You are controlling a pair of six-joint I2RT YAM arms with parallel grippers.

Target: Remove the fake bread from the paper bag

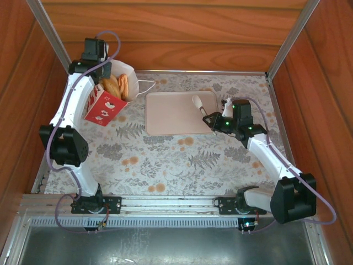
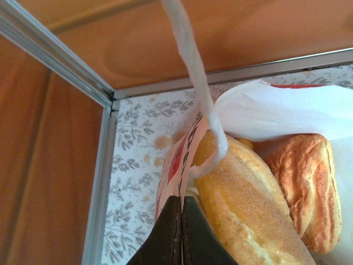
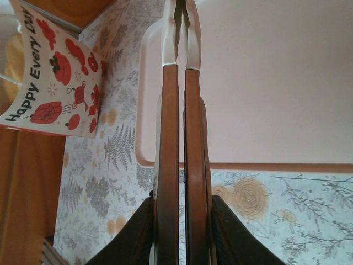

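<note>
The left gripper (image 2: 181, 212) is pinched shut on the rim of the bag (image 1: 103, 106), which leans at the upper left of the top view. The bread (image 2: 248, 204) sits inside the bag. The right gripper (image 3: 182, 221) clamps wooden tongs (image 1: 201, 107), whose white tips are over the tray (image 1: 171, 118) at centre.

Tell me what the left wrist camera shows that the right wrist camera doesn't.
Left wrist: the fake bread inside the paper bag, a string handle, and the left fingers pinched shut on its rim. Right wrist: the right fingers clamped on brown, white-tipped tongs over the pink tray, plus the bag's printed side. Both: the paper bag and the floral table cover.
</note>
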